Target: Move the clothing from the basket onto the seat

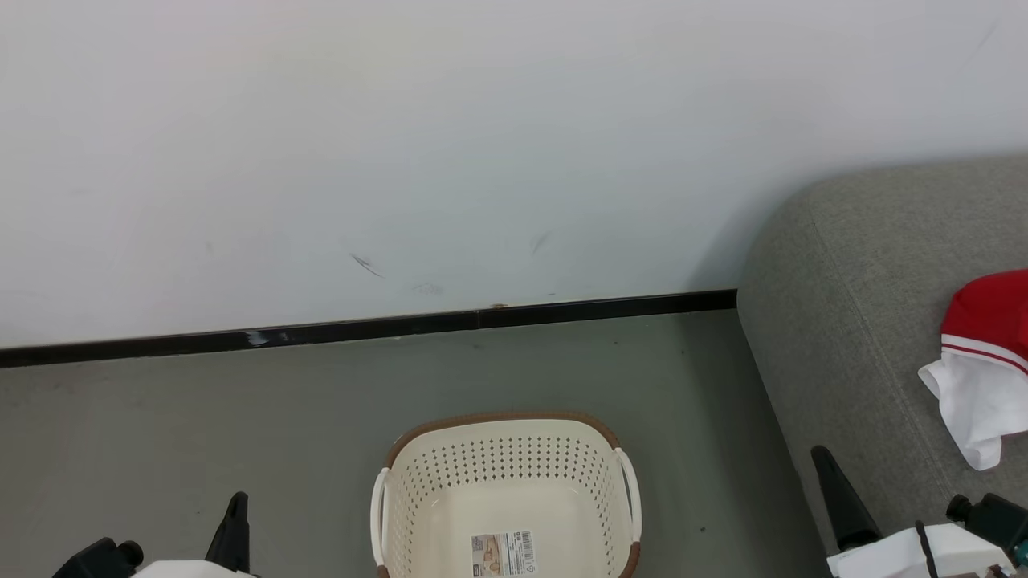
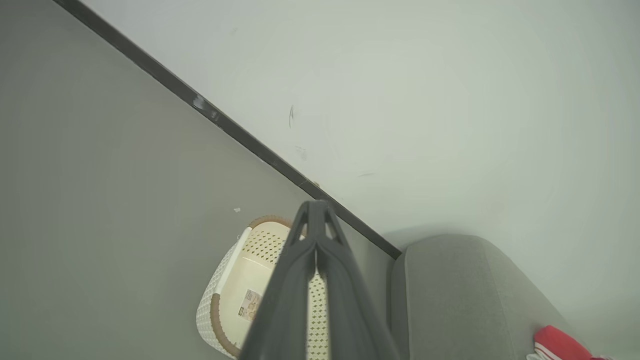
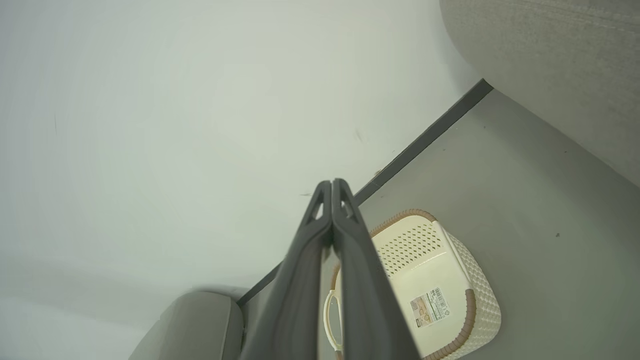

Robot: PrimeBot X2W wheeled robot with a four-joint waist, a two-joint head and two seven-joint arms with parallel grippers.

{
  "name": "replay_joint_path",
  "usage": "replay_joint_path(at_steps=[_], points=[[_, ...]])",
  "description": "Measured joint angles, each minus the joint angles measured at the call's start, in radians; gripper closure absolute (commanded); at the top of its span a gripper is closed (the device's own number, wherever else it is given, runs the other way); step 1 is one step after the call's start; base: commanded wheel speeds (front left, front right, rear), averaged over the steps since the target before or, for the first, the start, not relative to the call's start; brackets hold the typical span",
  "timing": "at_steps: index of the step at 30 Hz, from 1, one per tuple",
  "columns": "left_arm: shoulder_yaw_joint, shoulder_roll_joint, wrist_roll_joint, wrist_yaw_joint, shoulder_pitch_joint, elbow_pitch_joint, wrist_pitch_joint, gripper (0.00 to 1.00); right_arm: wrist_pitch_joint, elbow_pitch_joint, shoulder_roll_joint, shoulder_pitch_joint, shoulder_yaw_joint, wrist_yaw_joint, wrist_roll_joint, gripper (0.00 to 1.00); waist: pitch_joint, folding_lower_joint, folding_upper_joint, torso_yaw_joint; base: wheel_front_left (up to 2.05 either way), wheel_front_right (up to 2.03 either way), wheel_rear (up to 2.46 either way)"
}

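Observation:
The cream perforated basket (image 1: 498,419) stands on the floor at the bottom centre, and its bare bottom shows a barcode sticker. The grey seat (image 1: 851,321) fills the right side. Red and white clothing (image 1: 984,353) lies on it near the right edge. My left gripper (image 1: 237,506) is shut at the lower left, left of the basket, holding nothing. My right gripper (image 1: 823,461) is shut in front of the seat's edge, also holding nothing. In the left wrist view the shut left gripper (image 2: 315,210) hangs above the basket (image 2: 217,320), with the clothing (image 2: 555,345) on the seat (image 2: 450,300).
A white wall with a black baseboard (image 1: 361,327) runs behind the basket. Grey floor (image 1: 161,433) spreads to the left. The right wrist view has the shut right gripper (image 3: 332,187), the basket (image 3: 470,305), the seat (image 3: 550,60) and a grey rounded cushion shape (image 3: 200,325).

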State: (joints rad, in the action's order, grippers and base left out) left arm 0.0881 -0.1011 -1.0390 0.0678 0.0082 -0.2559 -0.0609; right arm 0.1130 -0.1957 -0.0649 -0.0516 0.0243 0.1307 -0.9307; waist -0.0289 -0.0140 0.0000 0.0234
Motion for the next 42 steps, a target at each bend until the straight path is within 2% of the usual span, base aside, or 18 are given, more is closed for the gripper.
replay_joint_path(at_steps=[11,16,42], points=[[-0.038,0.012,-0.128,-0.038,-0.013,-0.002,0.043,1.0,-0.031,-0.014,-0.011,0.028,-0.008,0.0,-0.176,1.0,0.011,0.0096,0.0,-0.005,0.0,0.0,0.0],[-0.055,0.019,-0.187,-0.057,-0.022,-0.003,0.058,1.0,-0.043,-0.021,-0.015,0.039,-0.012,0.0,-0.255,1.0,0.017,0.0118,0.0,-0.008,0.0,0.0,0.0],[-0.145,0.058,-0.491,-0.16,-0.049,-0.011,0.148,1.0,-0.111,-0.047,-0.039,0.084,-0.038,0.0,-0.667,1.0,0.03,0.0134,0.0,-0.021,0.0,0.0,0.0]])
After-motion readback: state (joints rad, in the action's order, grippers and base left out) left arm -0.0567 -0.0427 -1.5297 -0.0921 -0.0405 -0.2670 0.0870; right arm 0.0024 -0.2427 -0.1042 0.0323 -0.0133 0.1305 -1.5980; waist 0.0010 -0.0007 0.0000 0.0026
